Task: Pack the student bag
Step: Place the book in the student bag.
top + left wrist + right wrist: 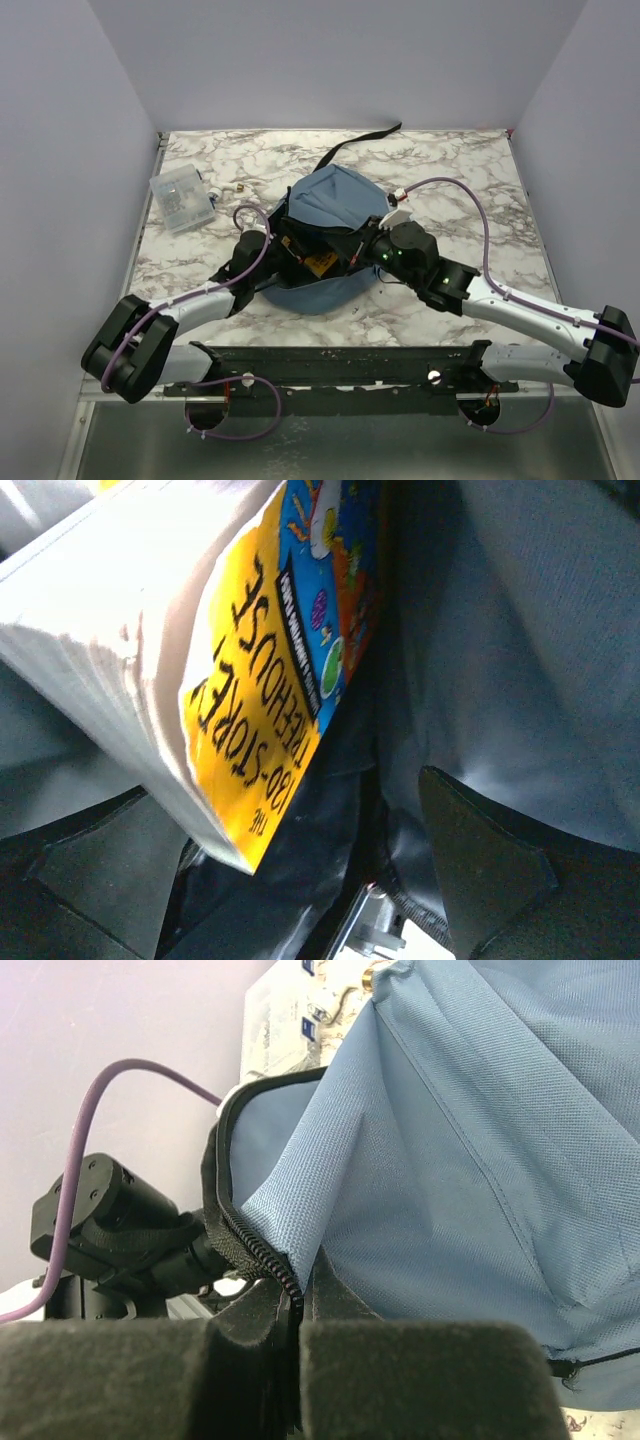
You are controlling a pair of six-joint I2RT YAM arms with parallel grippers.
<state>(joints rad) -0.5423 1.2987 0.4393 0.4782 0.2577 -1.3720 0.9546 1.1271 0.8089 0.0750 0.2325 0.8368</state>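
Book (pixel 250 670) lies in the bag (pixel 335 195) ahead of the wide-open left claw (pixel 295 825); right claw (pixel 300 1338) pinches the zipper edge (pixel 255 1242). Probably more items and zipping remain.

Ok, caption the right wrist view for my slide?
Right gripper pinches the student bag by its black zipper edge.

A clear rectangular plastic box (pixel 181 198) sits far to my left on the white-and-grey marbled tabletop (pixel 450 160). Small white pieces (pixel 224 190) lie just beside it.
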